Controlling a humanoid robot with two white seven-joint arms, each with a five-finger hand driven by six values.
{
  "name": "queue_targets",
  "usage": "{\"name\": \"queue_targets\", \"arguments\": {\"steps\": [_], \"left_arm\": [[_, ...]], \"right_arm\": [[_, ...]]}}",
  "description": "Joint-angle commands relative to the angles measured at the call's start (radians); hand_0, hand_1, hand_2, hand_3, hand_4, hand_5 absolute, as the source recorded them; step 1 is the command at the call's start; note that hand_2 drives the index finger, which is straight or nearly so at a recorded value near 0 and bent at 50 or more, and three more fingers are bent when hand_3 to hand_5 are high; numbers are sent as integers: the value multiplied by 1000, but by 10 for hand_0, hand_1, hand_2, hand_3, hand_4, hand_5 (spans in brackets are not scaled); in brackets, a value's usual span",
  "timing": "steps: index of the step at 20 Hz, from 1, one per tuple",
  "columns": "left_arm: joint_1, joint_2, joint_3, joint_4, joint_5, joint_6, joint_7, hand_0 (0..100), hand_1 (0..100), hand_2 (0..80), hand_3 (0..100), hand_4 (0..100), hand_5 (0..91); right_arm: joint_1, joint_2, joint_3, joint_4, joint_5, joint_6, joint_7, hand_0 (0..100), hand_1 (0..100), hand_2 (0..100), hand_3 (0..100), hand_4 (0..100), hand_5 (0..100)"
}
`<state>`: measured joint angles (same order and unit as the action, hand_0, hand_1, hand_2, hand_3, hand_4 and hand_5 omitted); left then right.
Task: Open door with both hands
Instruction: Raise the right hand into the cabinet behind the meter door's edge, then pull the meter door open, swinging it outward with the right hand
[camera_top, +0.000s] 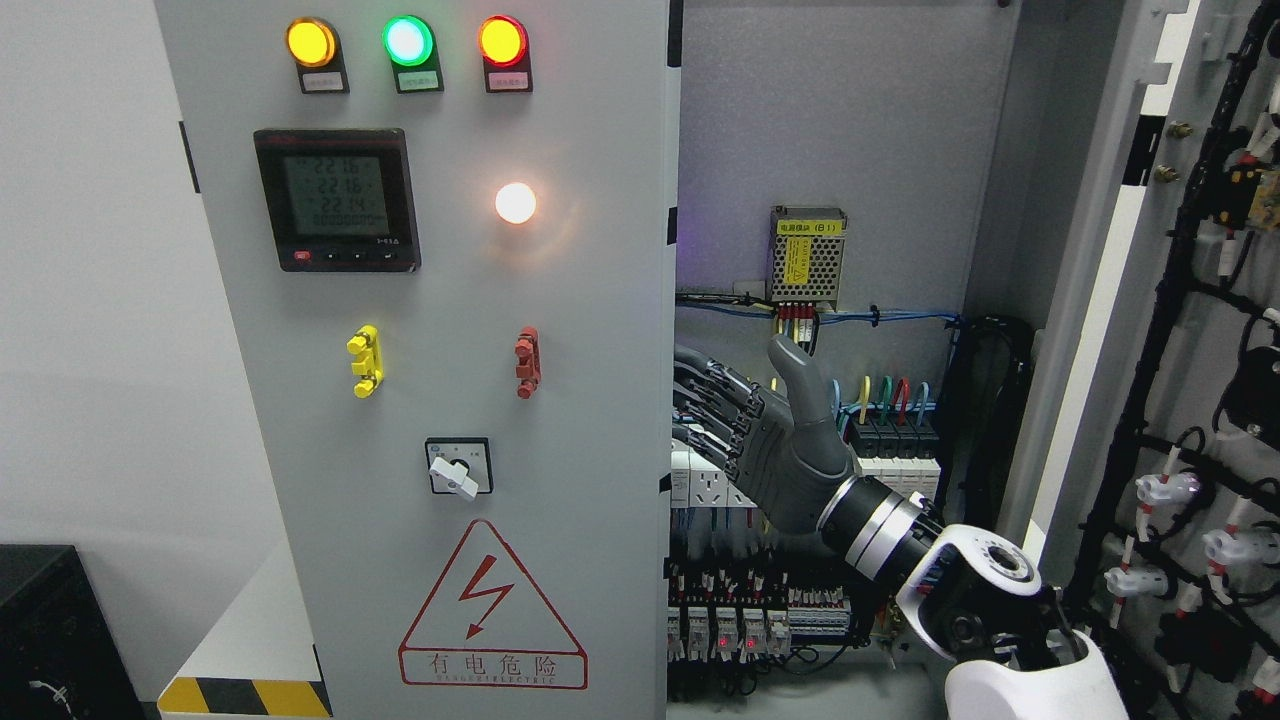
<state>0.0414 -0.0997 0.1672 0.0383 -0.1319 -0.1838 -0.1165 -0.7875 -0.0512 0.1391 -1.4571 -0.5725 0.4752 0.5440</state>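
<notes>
At the left and centre of the head view stands the grey left door (420, 400) of an electrical cabinet, its face turned toward the camera and its right edge running down the middle of the picture; to the right of that edge the cabinet interior (850, 150) lies exposed, with a grey back panel above and rows of wired components below; at the far right the right door (1180, 400) is swung wide, its inner side showing black cable looms and white connectors; the right arm (960, 580) comes in from the lower right, white at the elbow joint and black and silver at the wrist; the right robot hand (770, 440) reaches to the left door's right edge, its fingers (715, 400) extended toward and behind that edge with their tips hidden behind it, the thumb raised upright in front of the interior wiring, so the hand appears open, not gripping the door edge; on the left door's face sit a digital meter (336, 198) with a lit green display, a red-bordered triangular warning sign (492, 605) with a lightning bolt, a rotary switch (458, 467), a yellow handle (365, 361) and a red handle (527, 362), and, along the top, three indicator lamps glowing yellow (311, 41), green (408, 40) and red (502, 40), with a white lamp (515, 203) lit lower down; inside, a small perforated power module (808, 256) with a yellow label hangs on the back panel.
</notes>
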Motion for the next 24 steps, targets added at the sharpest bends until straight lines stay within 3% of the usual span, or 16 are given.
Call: {"name": "queue_targets", "arguments": {"steps": [1, 5, 11, 16, 20, 24], "left_arm": [[0, 0, 0, 0, 0, 0, 0, 0, 0, 0, 0, 0, 0], [0, 0, 0, 0, 0, 0, 0, 0, 0, 0, 0, 0, 0], [0, 0, 0, 0, 0, 0, 0, 0, 0, 0, 0, 0, 0], [0, 0, 0, 0, 0, 0, 0, 0, 0, 0, 0, 0, 0], [0, 0, 0, 0, 0, 0, 0, 0, 0, 0, 0, 0, 0], [0, 0, 0, 0, 0, 0, 0, 0, 0, 0, 0, 0, 0]], "right_arm": [[-13, -1, 7, 7, -4, -1, 39, 0, 0, 0, 0, 0, 0], [-15, -1, 5, 4, -6, 42, 53, 0, 0, 0, 0, 0, 0], [-13, -3, 5, -5, -7, 46, 105, 0, 0, 0, 0, 0, 0], [1, 1, 8, -51, -10, 46, 108, 0, 0, 0, 0, 0, 0], [78, 2, 27, -167, -62, 48, 109, 0, 0, 0, 0, 0, 0], [164, 1, 144, -267, -73, 46, 108, 0, 0, 0, 0, 0, 0]]}}
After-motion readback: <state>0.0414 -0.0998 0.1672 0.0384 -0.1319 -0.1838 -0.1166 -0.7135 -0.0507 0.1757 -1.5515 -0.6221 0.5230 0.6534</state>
